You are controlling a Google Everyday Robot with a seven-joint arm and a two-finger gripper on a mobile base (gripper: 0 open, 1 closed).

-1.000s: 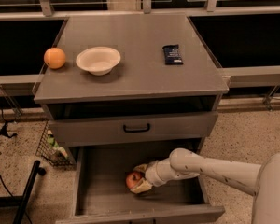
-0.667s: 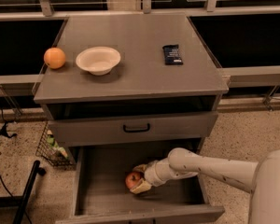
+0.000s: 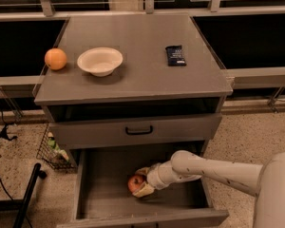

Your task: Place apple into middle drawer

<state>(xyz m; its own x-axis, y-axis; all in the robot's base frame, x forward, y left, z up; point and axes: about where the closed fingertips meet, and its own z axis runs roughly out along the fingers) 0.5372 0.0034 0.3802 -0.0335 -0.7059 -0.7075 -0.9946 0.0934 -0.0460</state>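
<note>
The gripper [image 3: 142, 181] is down inside the open middle drawer [image 3: 99, 175], its two pale fingers starting to open around the apple [image 3: 133, 183], one above it and one below as seen from here. The apple sits low over the drawer's bare grey floor, roughly midway between the left and right walls and a little nearer the front edge. Whether it already rests on the floor or hangs just above it cannot be told. The white arm [image 3: 218, 170] reaches in from the right, under the closed drawer with the black bar handle [image 3: 85, 132].

The step in hand looks like the release. To do it well, the apple should be let down until it bears on the floor before the fingers part further, since a round fruit dropped from any height will roll toward a wall. The fingers should open just enough to clear it. The gripper should then draw back along the arm's own line, up and to the right, without nudging the apple or catching the underside of the handled drawer.

Against the earlier frame very little has changed: the gripper and apple have stayed in place, and the fingers have begun to open.

On the cabinet top [image 3: 142, 37], an orange [image 3: 55, 59] lies at the left edge, a cream bowl [image 3: 99, 68] sits just beside it, and a dark snack packet [image 3: 175, 55] lies toward the right edge. All are well apart from the work below.
</note>
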